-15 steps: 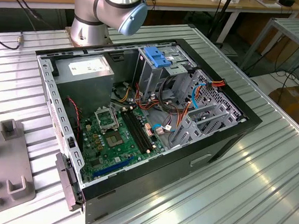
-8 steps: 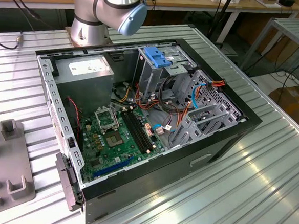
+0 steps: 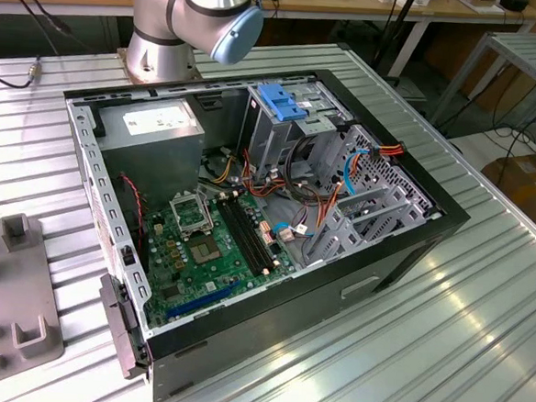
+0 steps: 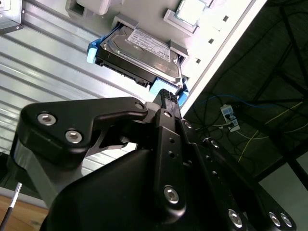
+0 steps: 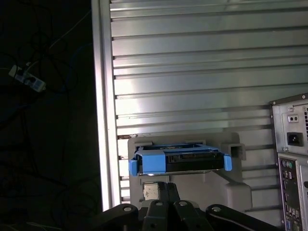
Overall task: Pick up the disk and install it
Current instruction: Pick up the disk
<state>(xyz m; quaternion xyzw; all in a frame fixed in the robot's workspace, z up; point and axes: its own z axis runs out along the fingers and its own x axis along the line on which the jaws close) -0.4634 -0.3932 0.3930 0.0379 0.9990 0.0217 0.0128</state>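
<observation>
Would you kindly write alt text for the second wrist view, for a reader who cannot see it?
The disk, grey metal with blue rails, sits in a pale grey holder on the ribbed metal table. The black claw points toward its near edge; contact cannot be told.

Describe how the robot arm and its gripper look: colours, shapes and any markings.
The arm is built of rounded silver-grey metal segments, with a light blue round cap on one joint. In the second wrist view, the gripper is matte black, made of angular linked bars fastened with silver screw heads. No markings can be seen on it.
</observation>
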